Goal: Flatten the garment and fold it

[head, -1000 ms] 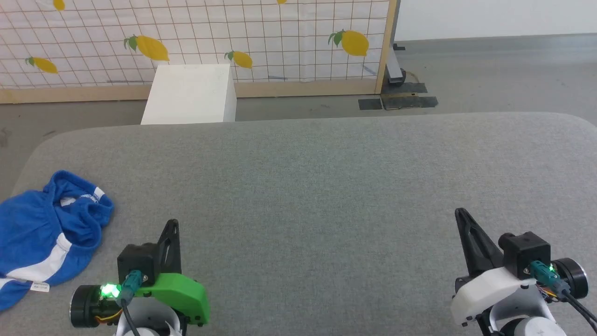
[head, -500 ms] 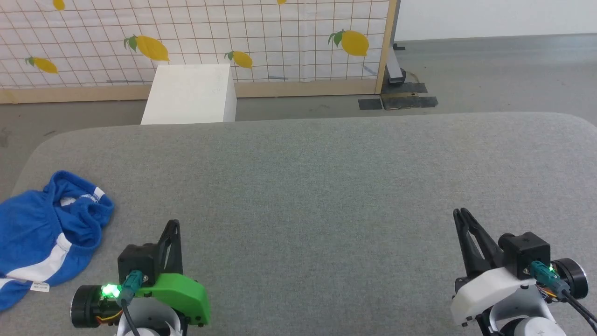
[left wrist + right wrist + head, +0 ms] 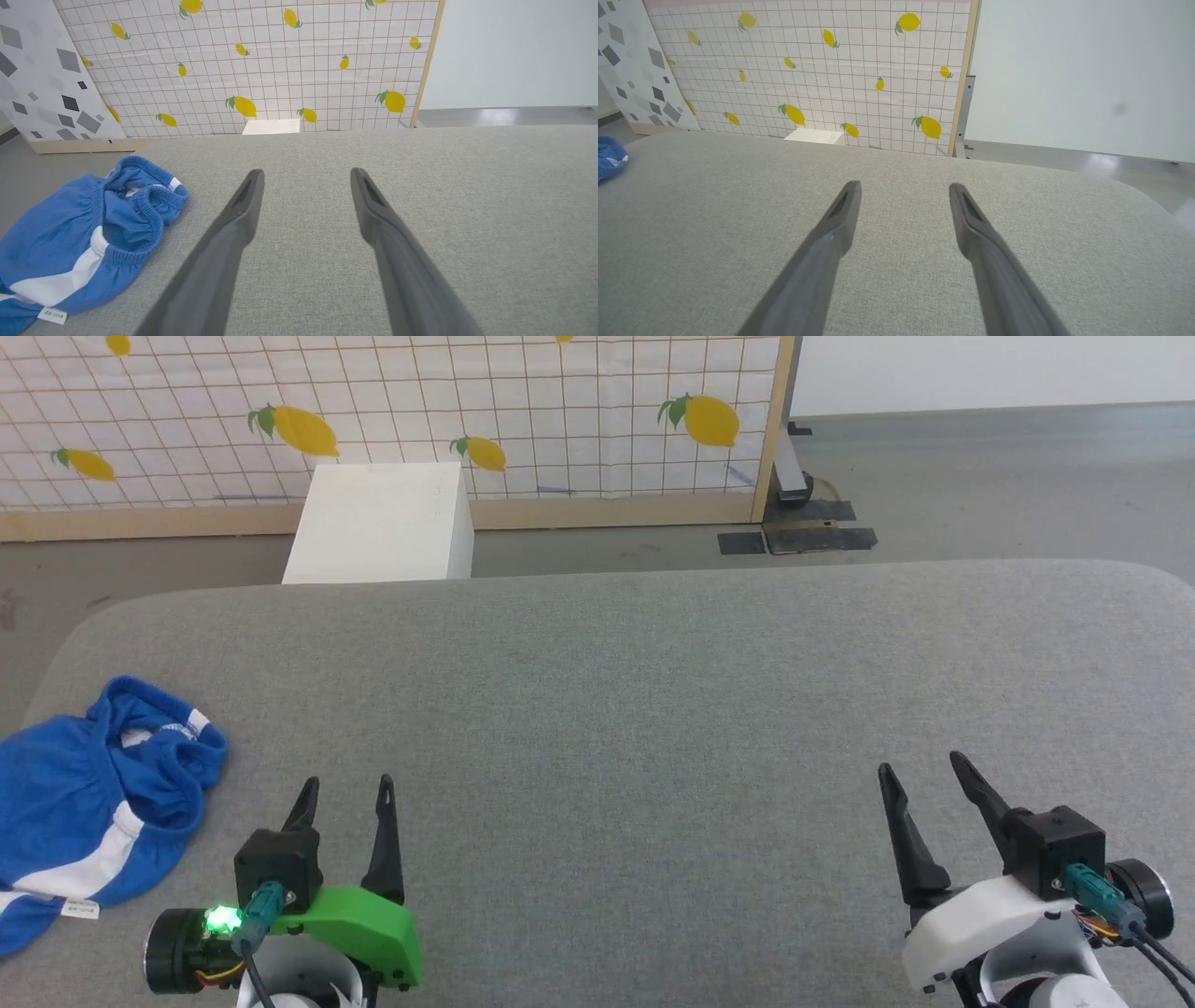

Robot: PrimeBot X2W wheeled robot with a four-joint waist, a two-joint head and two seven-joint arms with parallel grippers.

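Grey cloth covers the bench [image 3: 653, 709], and a lemon-print screen [image 3: 523, 401] stands behind it. The garment [image 3: 75, 803] lies in a crumpled heap at the bench's left end, right by the edge. Nothing is flat yet, so this looks like the very start.

The left tool [image 3: 347, 782] is over the bench's near side, spread wide and holding nothing. The right tool [image 3: 920, 763], near the bench's right end, is spread and empty too.

Next, I think the left tool must reach the heap and pinch an edge to pull it toward the bench's middle.

A second ago both tools were pinched shut. The garment has not moved.
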